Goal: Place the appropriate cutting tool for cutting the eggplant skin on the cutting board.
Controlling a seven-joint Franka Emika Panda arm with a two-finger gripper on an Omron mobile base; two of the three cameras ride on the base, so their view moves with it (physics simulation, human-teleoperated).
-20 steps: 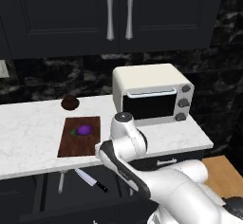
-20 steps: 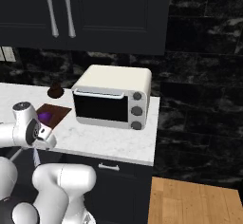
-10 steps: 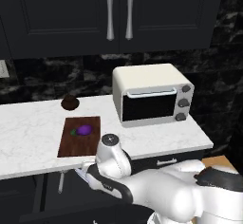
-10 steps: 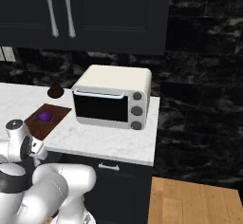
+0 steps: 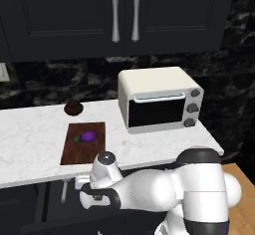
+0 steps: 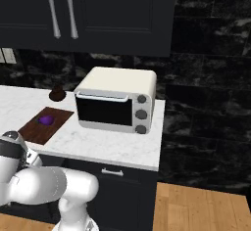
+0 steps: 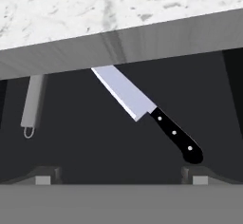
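Observation:
The cutting tool (image 7: 32, 102), a slim pale grey peeler, lies in the dark open drawer under the counter edge, at the left of the hand view; the left base view shows the cutting tool (image 5: 63, 191) in that drawer too. My gripper (image 7: 122, 177) hangs open over the drawer with nothing between its fingers, and the peeler is ahead and to the left of it. The purple eggplant (image 5: 88, 136) rests on the dark wooden cutting board (image 5: 74, 155) on the counter. From the right, the eggplant (image 6: 46, 120) and the cutting board (image 6: 34, 131) sit at the counter's left.
A black-handled knife (image 7: 142, 108) lies diagonally in the drawer, right of the peeler. The marble counter edge (image 7: 142, 33) overhangs the drawer. A white toaster oven (image 5: 159, 99) stands right of the board, and a dark brown lump (image 5: 73, 108) sits behind it.
My arm has swung down from over the counter's front to below its edge, bringing the hand over the open drawer. The gripper stayed open.

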